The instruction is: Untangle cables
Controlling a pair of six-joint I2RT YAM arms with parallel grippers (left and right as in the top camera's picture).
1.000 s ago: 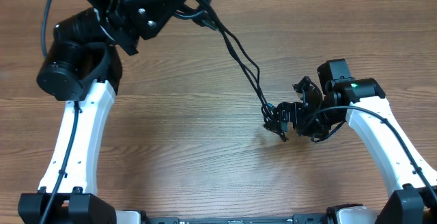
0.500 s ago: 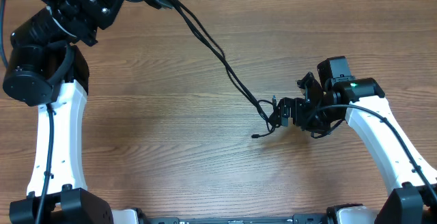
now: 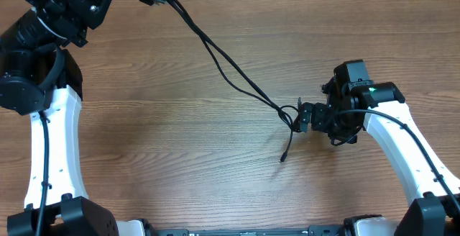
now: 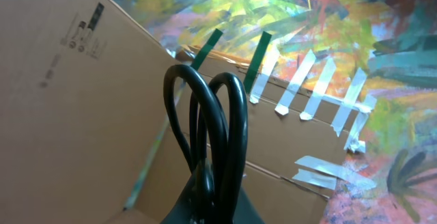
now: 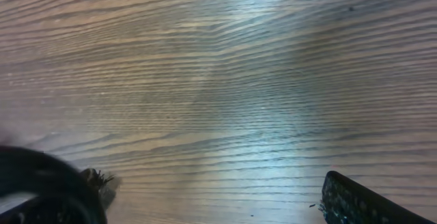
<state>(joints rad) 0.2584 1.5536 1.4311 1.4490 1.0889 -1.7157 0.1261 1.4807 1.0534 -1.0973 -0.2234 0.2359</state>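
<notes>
Overhead, a wood-grain table filled the picture. Right of its middle sat the knot, my landmark for everything here. My white left arm rose well to the left of the knot. My white right arm reached in from just to the right of it.

The cables, thin black cords, ran as a taut pair from the knot up and away to the left. At the end far from the knot, my left gripper was clamped on them. Its wrist camera showed two cable loops standing out of the closed jaws.

My right gripper sat just right of the knot, jaws spread wide and a cable loop hooked on one finger. Its own camera showed bare wood between the fingers. One loose plug end hung in the air just below the knot.

I judged the step in hand to be pulling the tangle apart. To do it well, I should pin one strand at the knot with the right gripper before the left pulls. I should then pull slowly and watch that the tension loosens the knot rather than tightening it.
</notes>
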